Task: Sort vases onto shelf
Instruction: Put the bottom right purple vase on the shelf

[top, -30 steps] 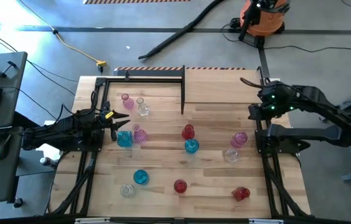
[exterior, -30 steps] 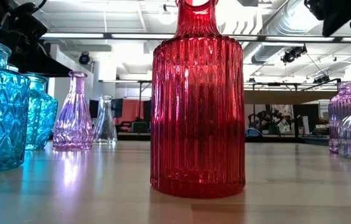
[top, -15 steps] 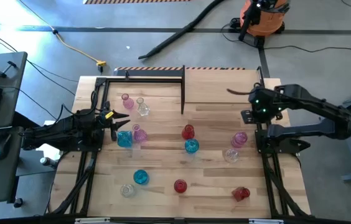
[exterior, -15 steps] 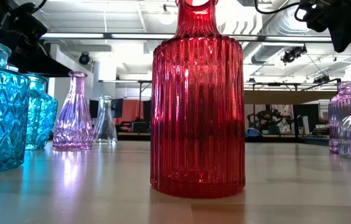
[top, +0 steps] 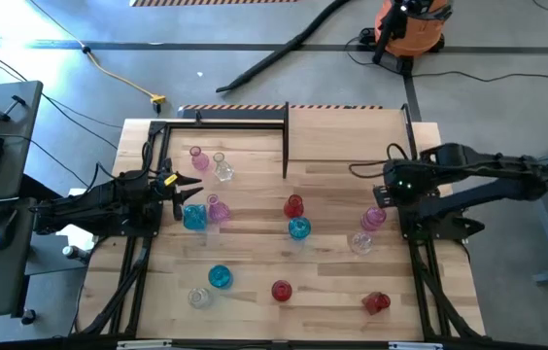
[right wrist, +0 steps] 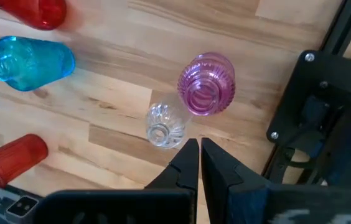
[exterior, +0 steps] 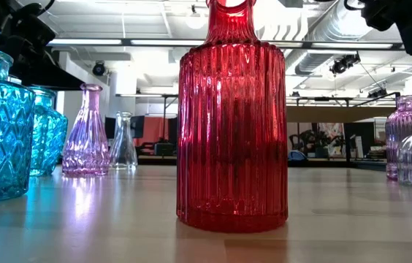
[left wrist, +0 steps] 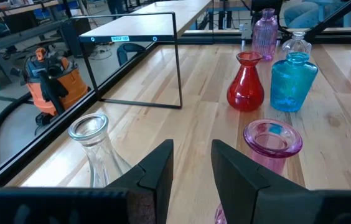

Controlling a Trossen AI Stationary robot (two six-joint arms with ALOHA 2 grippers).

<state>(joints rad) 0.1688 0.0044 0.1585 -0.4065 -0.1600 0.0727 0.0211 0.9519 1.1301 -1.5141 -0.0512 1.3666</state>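
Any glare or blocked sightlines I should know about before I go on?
Low view: the red ribbed vase fills the centre, hiding the table behind it, and ceiling lights reflect off the tabletop. High view: a bright patch washes out the floor at the upper left. Right wrist view: even light, pink vase sharp.

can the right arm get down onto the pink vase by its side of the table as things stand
Probably yes. The right hand hangs shut just above the pink vase, nothing between them; only the clear vase crowds it, and the hand must open first.
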